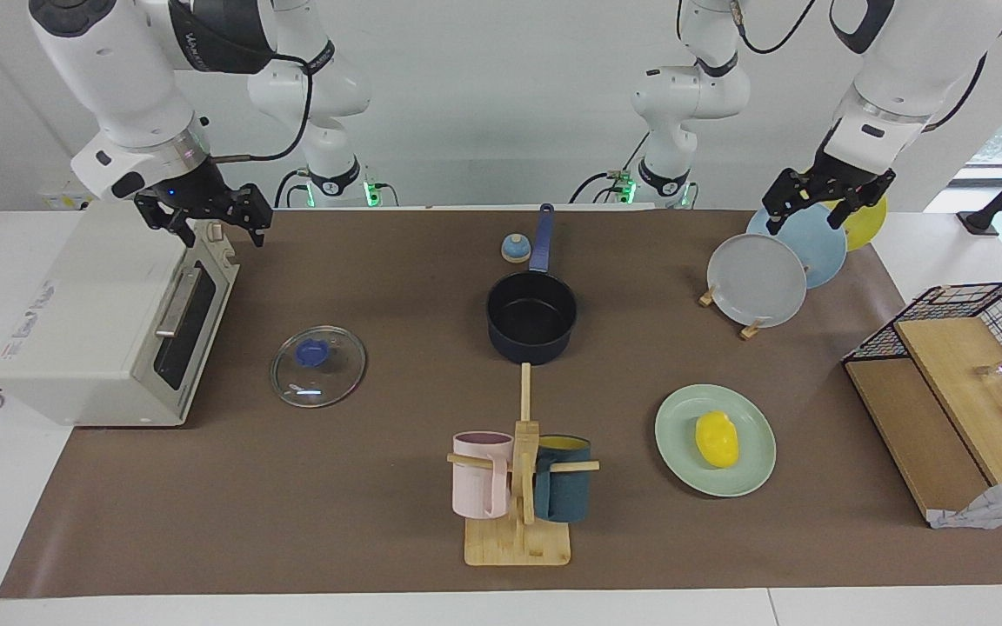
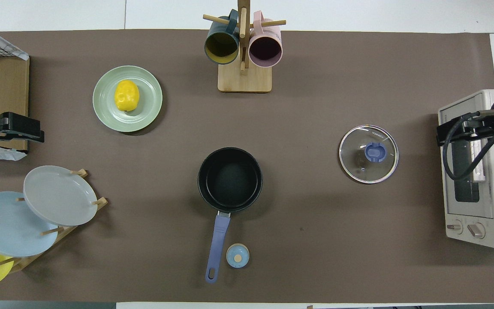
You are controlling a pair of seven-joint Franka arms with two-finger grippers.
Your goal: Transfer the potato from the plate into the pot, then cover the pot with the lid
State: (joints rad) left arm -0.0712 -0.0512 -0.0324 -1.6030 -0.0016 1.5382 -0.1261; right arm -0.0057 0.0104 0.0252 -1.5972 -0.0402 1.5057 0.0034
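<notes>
Right gripper (image 1: 205, 222): we are seeing it hanging over the toaster oven (image 1: 110, 322), fingers spread, holding nothing.
Lid (image 1: 318, 366): lying flat on the table, near that gripper.
Pot (image 1: 531, 317): standing between both grippers.
Potato (image 1: 717, 439): lying on the plate (image 1: 679, 452).
Left gripper (image 1: 818, 209): hanging near the upright plates (image 1: 779, 269), fingers spread, well apart from the potato.

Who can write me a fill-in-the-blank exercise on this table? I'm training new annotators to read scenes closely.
1. The potato lies on the ____ plate.
2. The pot is ____ inside.
3. The lid lies flat on the mat between the pot and the ____.
4. The left claw hangs near the rack of upright ____, while the right claw hangs over the toaster oven.

Missing words: green; empty; toaster oven; plates
</notes>
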